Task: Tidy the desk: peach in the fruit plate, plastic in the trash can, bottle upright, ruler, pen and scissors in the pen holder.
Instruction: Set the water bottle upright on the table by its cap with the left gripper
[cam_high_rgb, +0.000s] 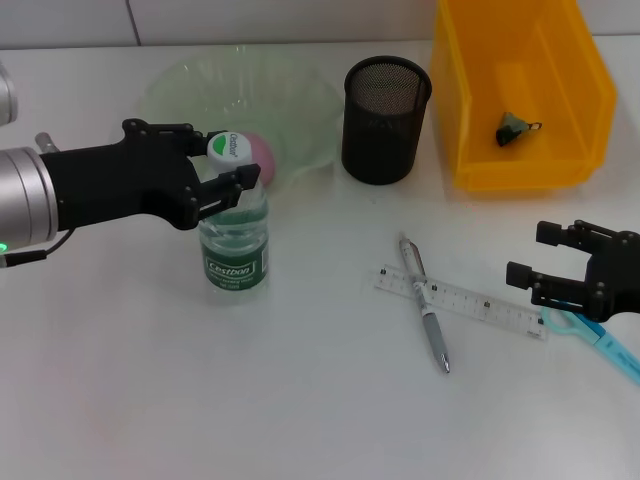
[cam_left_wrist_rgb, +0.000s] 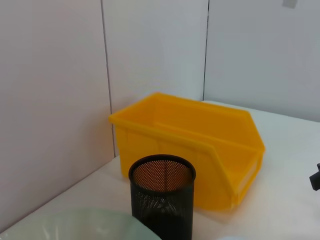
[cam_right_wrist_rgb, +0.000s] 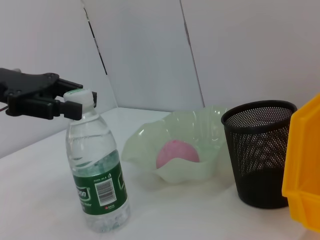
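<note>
Status from my end: clear plastic water bottle with green label (cam_high_rgb: 234, 240) upright, left-centre; left gripper (cam_high_rgb: 221, 172) clamped at its white cap. Pink peach (cam_right_wrist_rgb: 177, 153) in translucent green fruit plate (cam_high_rgb: 300, 110), dark plastic scrap (cam_high_rgb: 515, 128) in yellow bin (cam_high_rgb: 590, 90). Centre-right: clear ruler (cam_high_rgb: 462, 301), silver pen (cam_high_rgb: 427, 318), blue scissors (cam_high_rgb: 600, 340) near right. Right gripper (cam_high_rgb: 570, 272) spread above scissors.

A white counter (cam_high_rgb: 200, 400) carries everything in view. Behind the counter stands a pale wall (cam_left_wrist_rgb: 150, 50) made of panels, with thin dark vertical seams (cam_left_wrist_rgb: 206, 50) between them. The wall meets the counter's far edge along a straight line.
</note>
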